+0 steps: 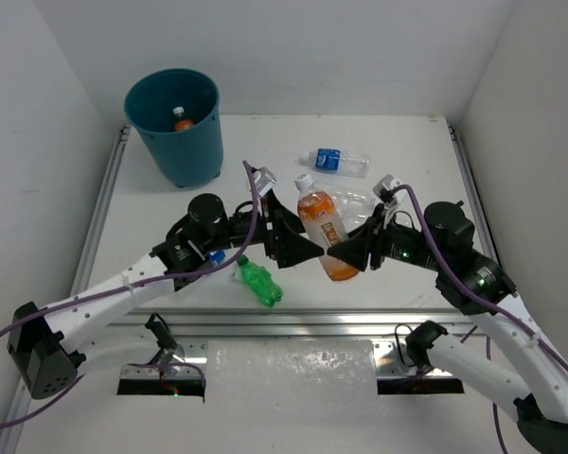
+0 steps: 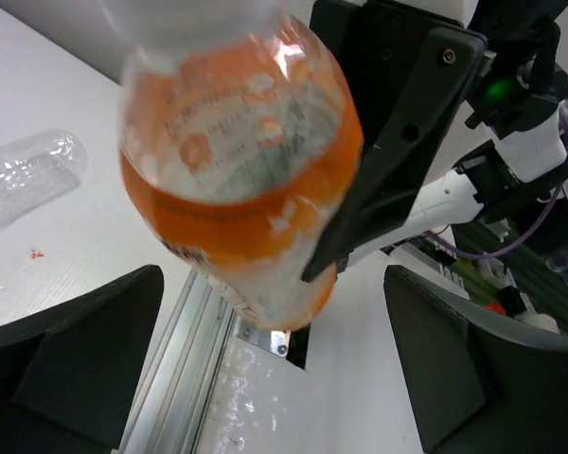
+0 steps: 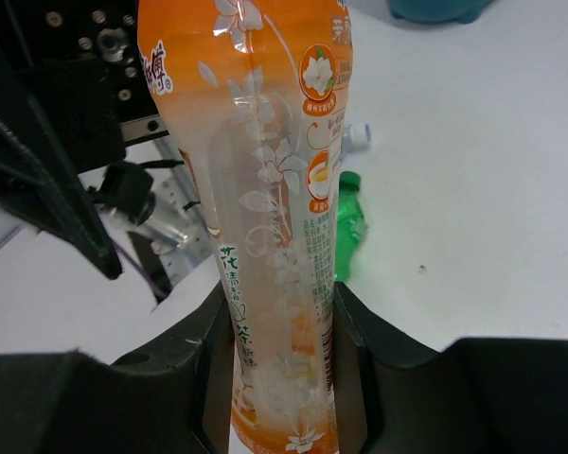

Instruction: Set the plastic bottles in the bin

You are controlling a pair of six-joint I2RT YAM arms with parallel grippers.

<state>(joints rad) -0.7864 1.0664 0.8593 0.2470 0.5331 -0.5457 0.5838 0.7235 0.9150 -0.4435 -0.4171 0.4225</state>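
An orange-labelled bottle (image 1: 324, 232) hangs above the table centre, tilted, with its white cap pointing away. My right gripper (image 1: 352, 251) is shut on its lower body, the jaws pressing both sides in the right wrist view (image 3: 282, 326). My left gripper (image 1: 296, 234) is open, its fingers spread wide on either side of the bottle (image 2: 241, 161) without touching it. The teal bin (image 1: 175, 128) stands at the far left with an orange-labelled bottle (image 1: 182, 119) inside. A green bottle (image 1: 258, 281), a blue-labelled bottle (image 1: 336, 161) and a clear bottle (image 1: 358, 200) lie on the table.
A blue cap (image 1: 215, 255) peeks out under the left arm. An aluminium rail (image 1: 293, 320) runs along the near table edge, with a shiny sheet (image 1: 293, 371) in front. White walls close in on three sides.
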